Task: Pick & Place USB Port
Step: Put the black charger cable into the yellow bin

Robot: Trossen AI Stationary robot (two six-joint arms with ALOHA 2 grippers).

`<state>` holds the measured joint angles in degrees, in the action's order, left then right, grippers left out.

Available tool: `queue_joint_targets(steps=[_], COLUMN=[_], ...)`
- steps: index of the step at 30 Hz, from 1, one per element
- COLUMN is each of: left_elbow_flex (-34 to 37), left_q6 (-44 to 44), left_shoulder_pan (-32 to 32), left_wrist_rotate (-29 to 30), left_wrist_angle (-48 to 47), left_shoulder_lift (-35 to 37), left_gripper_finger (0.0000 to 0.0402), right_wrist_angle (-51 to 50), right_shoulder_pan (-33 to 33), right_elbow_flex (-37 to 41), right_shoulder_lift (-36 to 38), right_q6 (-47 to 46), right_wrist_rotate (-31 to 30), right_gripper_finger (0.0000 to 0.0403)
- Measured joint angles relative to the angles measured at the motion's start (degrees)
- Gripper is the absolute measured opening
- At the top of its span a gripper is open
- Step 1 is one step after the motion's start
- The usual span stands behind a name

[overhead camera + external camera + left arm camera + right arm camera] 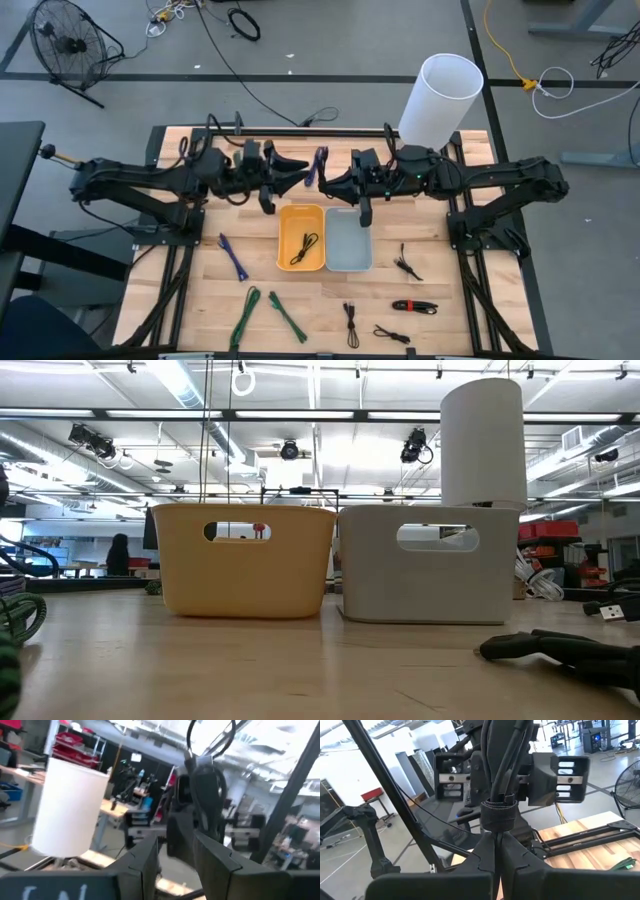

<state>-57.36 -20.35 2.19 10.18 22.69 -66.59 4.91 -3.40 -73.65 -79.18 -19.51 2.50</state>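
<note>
The right gripper (496, 851) jaws are pressed shut on a bundled black USB cable (498, 795), raised above the grey plastic bin (349, 240); the left gripper (297, 172) jaws stand partly open and empty. The cable looks light, limp and slippery, so I judge the strapped middle the best hold. It is black, coiled, wrapped by a strap.
</note>
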Motion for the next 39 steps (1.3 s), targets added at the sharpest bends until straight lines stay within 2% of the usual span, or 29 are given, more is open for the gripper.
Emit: queue_joint_targets(steps=[3, 14, 30, 32, 36, 39], left_elbow_flex=[0.0, 0.0, 0.0, 0.0, 0.0, 0.0], left_q6=[-0.4, -2.6, -2.2, -2.2, -1.4, -1.5], left_shoulder_pan=[-0.5, -0.5, -0.8, -1.1, -1.4, -1.4], left_wrist_rotate=[-2.6, -5.6, -4.0, -3.8, -4.8, -4.6], left_wrist_angle=[2.1, 6.0, 9.9, 9.9, 9.8, 9.4], left_shoulder_lift=[-0.9, -3.8, -7.0, -7.0, -7.0, -7.0], left_gripper_finger=[0.0126, 0.0126, 0.0124, 0.0107, 0.0023, 0.0015], right_wrist_angle=[-0.8, -2.4, -3.3, -3.0, -3.1, -3.1], right_shoulder_pan=[0.0, 1.5, 1.9, 2.0, 2.0, 2.0], right_elbow_flex=[0.0, 0.0, 0.0, 0.0, 0.0, 0.0], right_shoulder_lift=[0.0, 0.0, -1.0, -1.1, -1.2, -1.2], right_q6=[0.5, 0.5, -0.6, -0.7, -1.0, -1.0], right_wrist_rotate=[0.0, 0.1, 0.7, 1.0, 1.2, 1.3], right_gripper_finger=[0.0, 0.0, 0.0, 0.0, 0.0, 0.0007])
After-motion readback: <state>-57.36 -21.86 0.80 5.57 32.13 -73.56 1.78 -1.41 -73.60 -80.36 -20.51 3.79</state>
